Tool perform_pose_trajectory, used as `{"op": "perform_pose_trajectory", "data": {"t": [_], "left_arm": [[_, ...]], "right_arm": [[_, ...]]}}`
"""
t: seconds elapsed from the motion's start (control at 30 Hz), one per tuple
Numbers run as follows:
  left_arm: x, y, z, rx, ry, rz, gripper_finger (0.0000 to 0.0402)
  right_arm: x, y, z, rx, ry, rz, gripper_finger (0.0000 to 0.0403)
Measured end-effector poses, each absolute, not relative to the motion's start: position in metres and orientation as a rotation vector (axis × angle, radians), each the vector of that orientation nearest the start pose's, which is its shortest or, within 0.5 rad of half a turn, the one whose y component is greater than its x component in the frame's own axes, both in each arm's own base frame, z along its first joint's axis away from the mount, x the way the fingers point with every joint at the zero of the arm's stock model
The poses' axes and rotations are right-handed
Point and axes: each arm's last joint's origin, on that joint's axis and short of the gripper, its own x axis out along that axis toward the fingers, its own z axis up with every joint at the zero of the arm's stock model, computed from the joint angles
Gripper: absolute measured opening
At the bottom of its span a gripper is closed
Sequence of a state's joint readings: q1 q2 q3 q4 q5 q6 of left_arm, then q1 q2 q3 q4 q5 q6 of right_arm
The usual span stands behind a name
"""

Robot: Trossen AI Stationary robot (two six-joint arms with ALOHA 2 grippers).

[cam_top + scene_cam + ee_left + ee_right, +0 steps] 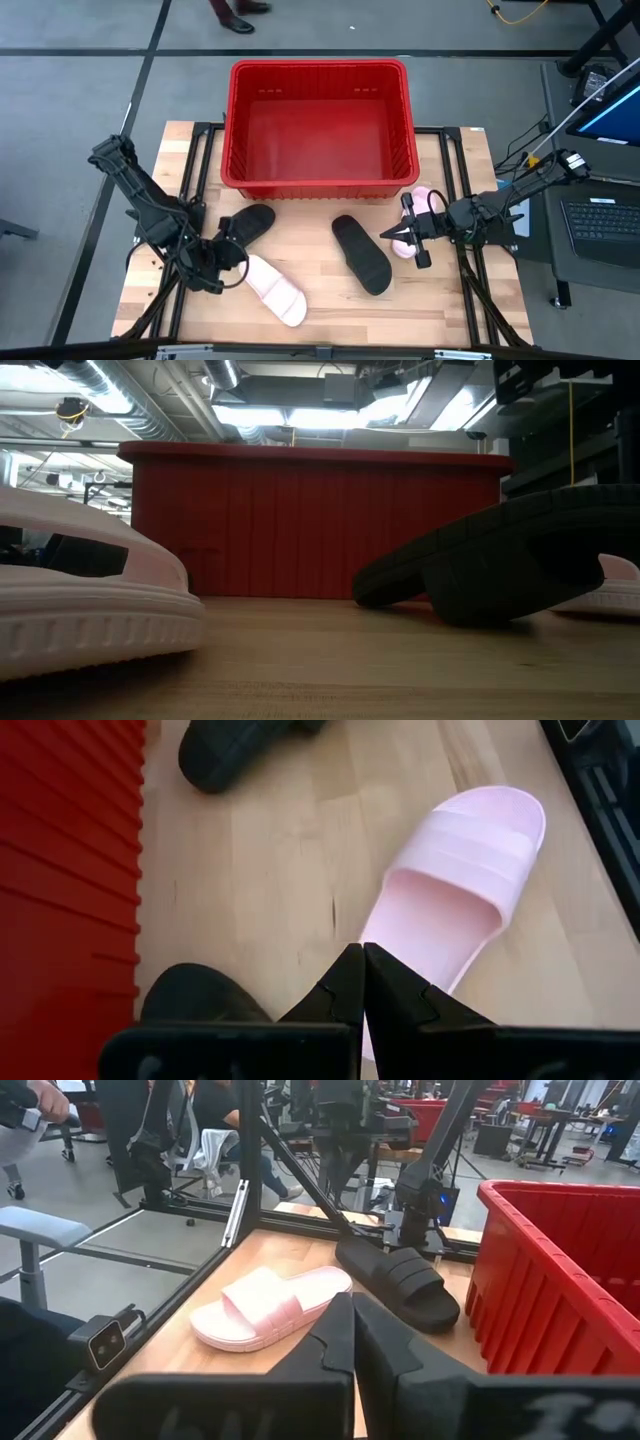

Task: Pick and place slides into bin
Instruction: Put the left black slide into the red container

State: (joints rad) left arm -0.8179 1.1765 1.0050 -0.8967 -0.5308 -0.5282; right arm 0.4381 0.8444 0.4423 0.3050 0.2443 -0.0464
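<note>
We see four slides on the wooden table (320,300) before the red slotted plastic bin (318,125): black slide (361,254), pink slide (275,289). Left gripper (226,262) and right gripper (405,233) both pressed together, empty.

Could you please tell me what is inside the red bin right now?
The bin looks empty: its bare red floor shows from above, no slides inside. The low view shows only its outer wall.

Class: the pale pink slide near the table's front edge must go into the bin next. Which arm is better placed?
Left. The left gripper sits right beside that pink slide; the right gripper is across the table beside another pink slide.
</note>
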Motion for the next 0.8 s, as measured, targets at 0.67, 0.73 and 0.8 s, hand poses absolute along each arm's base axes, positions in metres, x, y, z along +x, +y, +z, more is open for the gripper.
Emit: {"op": "perform_pose_trajectory", "data": {"t": [0.67,0.73,0.8], "left_arm": [[0.1605,-0.143,0.2849,0.294,0.796,0.03,0.0002],[0.1608,-0.1422,0.2854,0.305,0.777,0.057,0.0005],[0.1611,-0.1417,0.2858,0.308,0.764,0.077,0.0012]], "right_arm": [[0.1742,0.0736,0.2508,-0.063,0.09,0.194,0.0004],[0.1742,0.0736,0.2508,-0.064,0.09,0.194,0.0004],[0.1742,0.0736,0.2508,-0.063,0.09,0.194,0.0004]]}}
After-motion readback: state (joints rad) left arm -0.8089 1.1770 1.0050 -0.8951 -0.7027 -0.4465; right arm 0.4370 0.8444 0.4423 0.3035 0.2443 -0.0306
